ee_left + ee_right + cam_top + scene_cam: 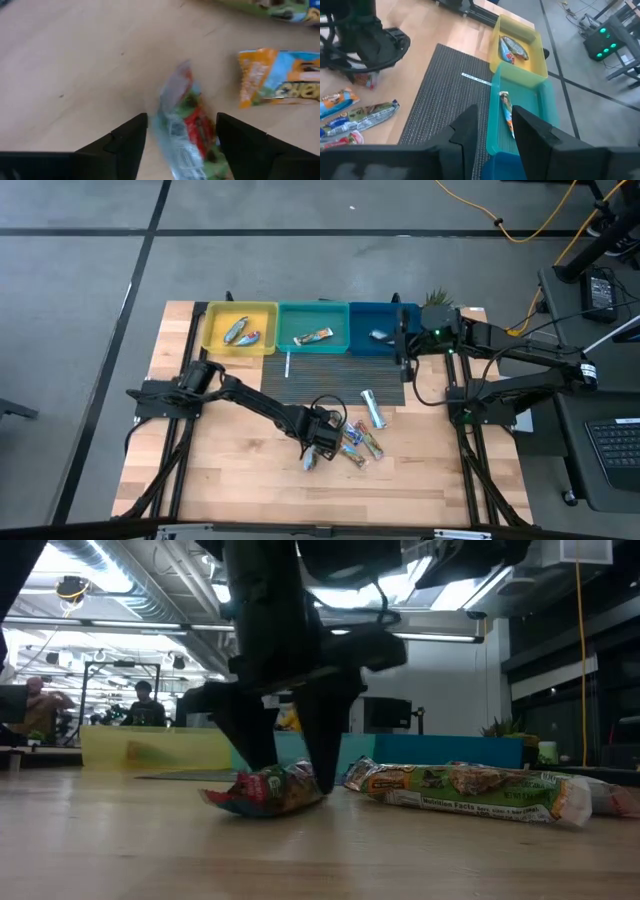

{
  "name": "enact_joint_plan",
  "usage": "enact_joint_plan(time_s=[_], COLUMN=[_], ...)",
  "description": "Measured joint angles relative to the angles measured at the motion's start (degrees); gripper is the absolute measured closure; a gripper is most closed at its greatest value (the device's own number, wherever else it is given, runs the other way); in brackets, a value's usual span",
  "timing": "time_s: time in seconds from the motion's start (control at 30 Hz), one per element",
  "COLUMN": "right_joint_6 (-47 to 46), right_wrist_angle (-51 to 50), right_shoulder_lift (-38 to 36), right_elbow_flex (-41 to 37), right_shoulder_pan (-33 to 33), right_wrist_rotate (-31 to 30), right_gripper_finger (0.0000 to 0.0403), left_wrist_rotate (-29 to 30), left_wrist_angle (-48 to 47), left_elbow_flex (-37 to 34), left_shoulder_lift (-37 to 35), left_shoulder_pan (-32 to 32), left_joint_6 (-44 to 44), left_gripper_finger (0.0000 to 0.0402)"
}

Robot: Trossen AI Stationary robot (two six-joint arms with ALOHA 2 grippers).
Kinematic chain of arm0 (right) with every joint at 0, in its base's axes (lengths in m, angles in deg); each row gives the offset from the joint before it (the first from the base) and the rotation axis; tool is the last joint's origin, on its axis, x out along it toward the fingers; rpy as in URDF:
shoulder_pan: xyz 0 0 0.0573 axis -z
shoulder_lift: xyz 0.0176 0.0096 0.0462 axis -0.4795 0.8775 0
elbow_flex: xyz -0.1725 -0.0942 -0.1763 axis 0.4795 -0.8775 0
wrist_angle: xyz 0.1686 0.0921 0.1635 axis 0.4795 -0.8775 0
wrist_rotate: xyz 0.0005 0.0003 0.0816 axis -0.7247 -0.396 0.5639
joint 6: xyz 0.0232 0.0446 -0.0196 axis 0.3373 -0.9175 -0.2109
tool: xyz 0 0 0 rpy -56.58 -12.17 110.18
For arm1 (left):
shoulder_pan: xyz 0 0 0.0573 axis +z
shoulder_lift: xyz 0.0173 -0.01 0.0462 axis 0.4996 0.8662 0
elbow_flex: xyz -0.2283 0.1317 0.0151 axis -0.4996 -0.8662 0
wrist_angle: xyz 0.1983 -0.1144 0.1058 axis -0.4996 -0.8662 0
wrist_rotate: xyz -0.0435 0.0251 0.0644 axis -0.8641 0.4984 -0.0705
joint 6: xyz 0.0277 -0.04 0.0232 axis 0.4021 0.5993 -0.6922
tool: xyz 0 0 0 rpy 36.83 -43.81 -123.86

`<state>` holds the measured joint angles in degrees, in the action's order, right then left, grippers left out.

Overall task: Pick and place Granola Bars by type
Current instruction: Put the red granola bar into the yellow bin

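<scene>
Two dark fingers (125,145) of the left gripper (318,448) straddle a red-and-green granola bar (187,132), spread apart with the bar between them and not yet pinched. Lies on the bare wood toward the table's (240,480) front edge, near the middle, at the left end of a loose cluster of other bars (362,442).

Could go wrong several ways, by judgement. Crinkly, slippery wrapper: might squirt out from between the pads on closing, or get nipped only at the flat sealed end and dangle. Fingertips seem to touch the wood in the low view, so could scrape or trap the foil against it. Orange bar (277,75) close by in the left wrist view; may get nudged if the grip drifts. Wrong bin also possible: yellow bin (240,327), teal bin (313,328) and blue bin (380,330) along the back edge already hold bars, and printed wrappers look much alike.

Long axis of the bar runs along the gap, fingers flanking its long sides, so closing would squeeze across the narrow width. Sealed end points away from the wrist; rests flat, slightly crumpled.

Right gripper (492,131) hovers partly open above the blue bin, near the back right corner.
</scene>
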<state>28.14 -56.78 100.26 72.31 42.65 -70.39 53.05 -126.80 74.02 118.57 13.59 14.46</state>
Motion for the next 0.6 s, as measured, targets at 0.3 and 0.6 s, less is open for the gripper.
enact_joint_plan(time_s=[0.3, 0.6], right_joint_6=[2.32, 3.08], right_wrist_angle=[-0.99, -0.75], right_shoulder_lift=[0.0, 0.0], right_elbow_flex=[0.0, 0.0], right_shoulder_pan=[0.0, 0.02], right_wrist_rotate=[-0.02, -0.04], right_gripper_finger=[0.0279, 0.0279], left_wrist_rotate=[-2.4, -6.98], left_wrist_angle=[-0.23, -8.11], left_elbow_flex=[-0.02, 7.69], left_shoulder_lift=[-0.11, -4.19], left_shoulder_pan=[0.04, 2.22], left_joint_6=[0.29, -7.63], left_gripper_finger=[0.0292, 0.0374])
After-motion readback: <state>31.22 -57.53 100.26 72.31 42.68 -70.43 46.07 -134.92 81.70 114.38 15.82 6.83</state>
